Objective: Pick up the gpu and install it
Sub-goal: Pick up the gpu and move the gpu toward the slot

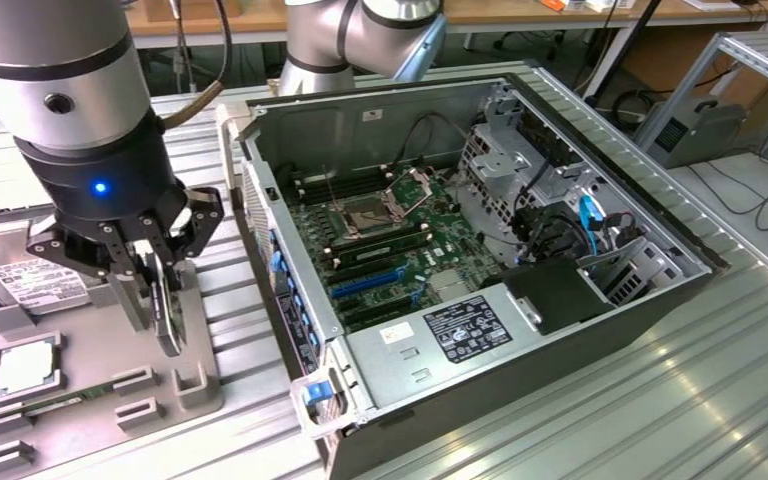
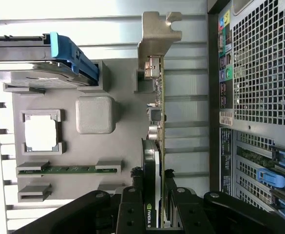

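The gpu (image 2: 156,122) is a thin black card seen edge-on, with its silver end bracket (image 2: 159,36) at the far end. It stands on edge over the grey holder tray (image 1: 91,345), at the exterior view's left. My gripper (image 1: 155,325) comes down from above, and its two black fingers (image 2: 132,209) press against both faces of the card. In the wrist view the gripper (image 2: 154,214) is shut on the card's near end. The gpu (image 1: 171,335) shows between the fingers just above the tray. I cannot tell whether it is raised off the tray.
The open computer case (image 1: 357,130) lies to the exterior view's right of the tray, its motherboard (image 1: 371,285) facing up with blue slots. On the tray lie a hard drive (image 1: 24,275), a processor chip (image 1: 24,365) and a green memory stick (image 2: 74,169). The case's rear panel (image 2: 259,73) is close beside the card.
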